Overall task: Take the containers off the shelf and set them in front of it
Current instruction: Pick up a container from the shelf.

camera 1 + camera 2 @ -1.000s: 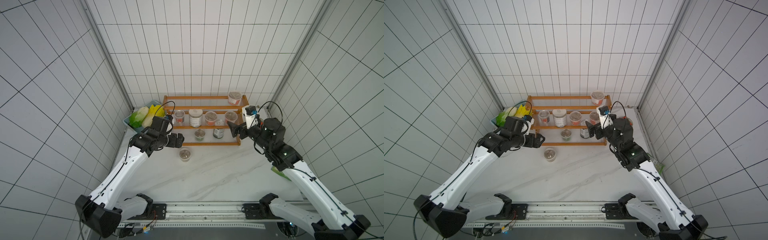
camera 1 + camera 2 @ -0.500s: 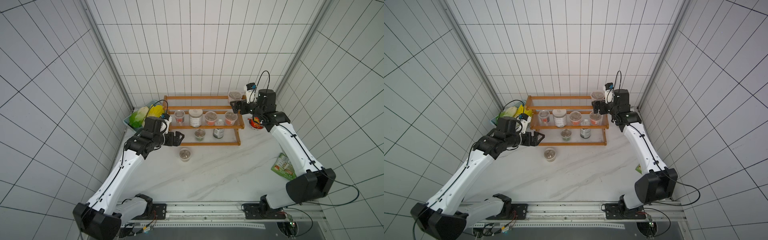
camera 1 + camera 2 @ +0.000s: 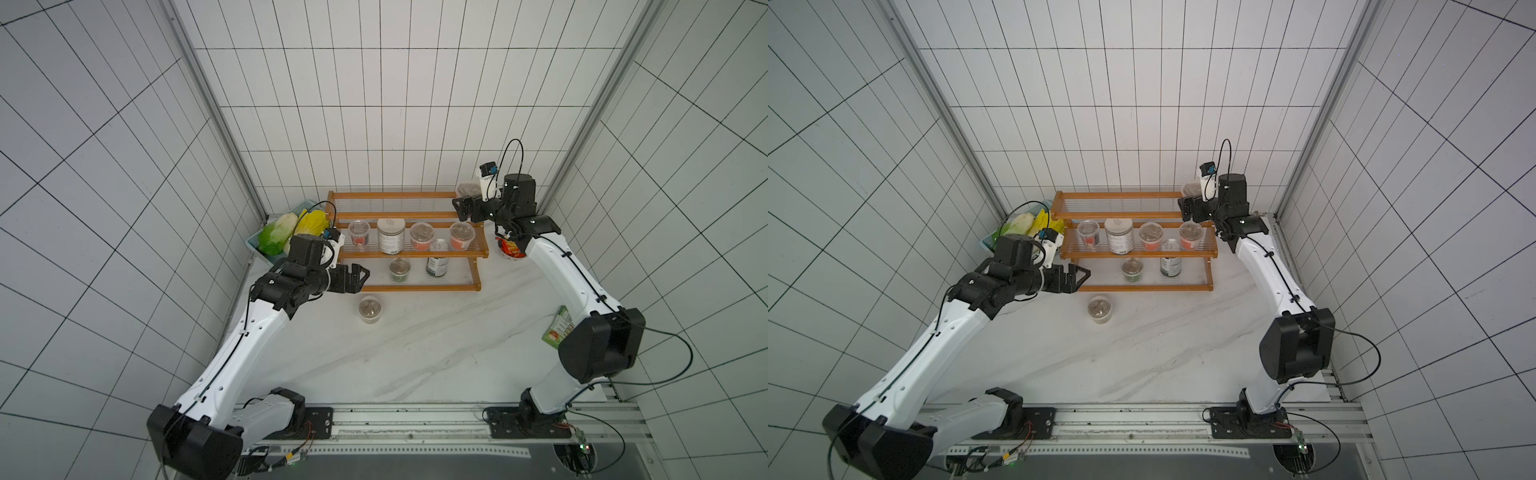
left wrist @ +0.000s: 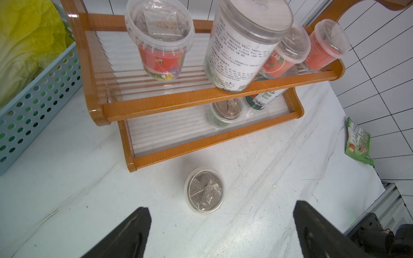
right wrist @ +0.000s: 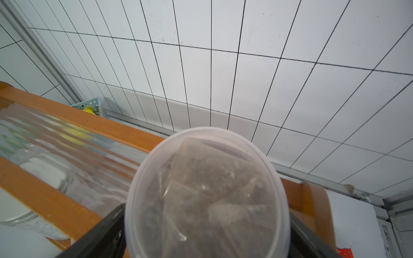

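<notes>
The left claw (image 3: 358,280) hangs released and empty over the tabletop (image 3: 415,365), its jaws spread wide. Just ahead of it and lower, one clear lidded cup (image 4: 204,192) stands on the tabletop in front of the shelf (image 3: 419,287), a little apart from the front rail. Beyond that claw, the shelf's lowest tier holds a green-banded cup (image 3: 400,269) and the dark jar (image 3: 437,262), side by side. One step up, the middle tier carries a row: a red-banded cup (image 3: 359,233) nearest the left claw, then the white-labelled jar (image 3: 391,237), a second red cup (image 3: 421,237) and a third red cup (image 3: 461,236). Farthest back, the right claw (image 3: 460,210) is at the end of the top tier, unclenched. Its jaws stand to either side of the top-tier cup (image 5: 205,196), which sits on that tier between the fingers (image 5: 105,232). Whether they touch it cannot be told.
</notes>
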`<state>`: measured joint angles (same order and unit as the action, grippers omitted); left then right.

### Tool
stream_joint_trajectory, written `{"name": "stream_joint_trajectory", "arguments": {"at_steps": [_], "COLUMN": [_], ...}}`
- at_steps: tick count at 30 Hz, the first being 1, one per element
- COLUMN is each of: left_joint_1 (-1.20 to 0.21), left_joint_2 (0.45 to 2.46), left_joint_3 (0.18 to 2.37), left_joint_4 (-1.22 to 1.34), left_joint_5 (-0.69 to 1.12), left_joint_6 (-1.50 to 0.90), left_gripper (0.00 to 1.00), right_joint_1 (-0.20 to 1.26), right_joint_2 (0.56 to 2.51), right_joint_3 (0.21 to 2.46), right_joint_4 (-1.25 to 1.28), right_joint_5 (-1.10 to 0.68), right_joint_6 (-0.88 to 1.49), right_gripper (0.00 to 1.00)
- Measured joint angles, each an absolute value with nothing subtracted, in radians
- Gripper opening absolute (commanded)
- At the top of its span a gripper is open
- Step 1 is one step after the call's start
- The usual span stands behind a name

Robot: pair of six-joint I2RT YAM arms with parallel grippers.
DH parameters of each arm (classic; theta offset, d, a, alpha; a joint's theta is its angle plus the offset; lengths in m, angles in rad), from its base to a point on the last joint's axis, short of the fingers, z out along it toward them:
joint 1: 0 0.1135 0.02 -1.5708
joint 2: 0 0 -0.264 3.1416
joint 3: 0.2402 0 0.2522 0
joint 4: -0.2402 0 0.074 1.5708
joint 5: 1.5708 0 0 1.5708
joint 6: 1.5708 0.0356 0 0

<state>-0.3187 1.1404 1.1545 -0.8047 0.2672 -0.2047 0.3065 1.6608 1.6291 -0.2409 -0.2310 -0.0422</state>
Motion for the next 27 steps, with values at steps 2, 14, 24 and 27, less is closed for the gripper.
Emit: {"name": "stream_joint_trajectory", "arguments": {"at_steps": [2,14,24,27], "left_joint_1": [-0.317,-0.311,-0.309,-0.308], "left_joint_2": [1.140,1.140,1.142,1.145], "left_joint_3": [1.150,1.133,1.128,1.128], "left_joint_4": [-0.804,-0.786,-0.782,-0.782], "left_joint_5": [0.268,0.278,0.282,0.282], "left_joint_6": [-0.205,-0.206,-0.206,-0.206], "left_gripper": [0.98,0.98,0.98,0.98], "right_joint_1": [0.307,0.307,0.308,0.310], "right_joint_2": [1.668,1.687,1.681,1.664], "right_joint_3": [1.629,1.624,1.604,1.593], "right_joint_4": [-0.220,-0.133,-0.108,-0.106], "right_joint_5": [-0.231,-0.261,-0.286,-0.293], "right_joint_6": [-0.048,-0.061,-0.080,-0.083], "right_gripper": [0.99,0.82,0.79,0.79]}}
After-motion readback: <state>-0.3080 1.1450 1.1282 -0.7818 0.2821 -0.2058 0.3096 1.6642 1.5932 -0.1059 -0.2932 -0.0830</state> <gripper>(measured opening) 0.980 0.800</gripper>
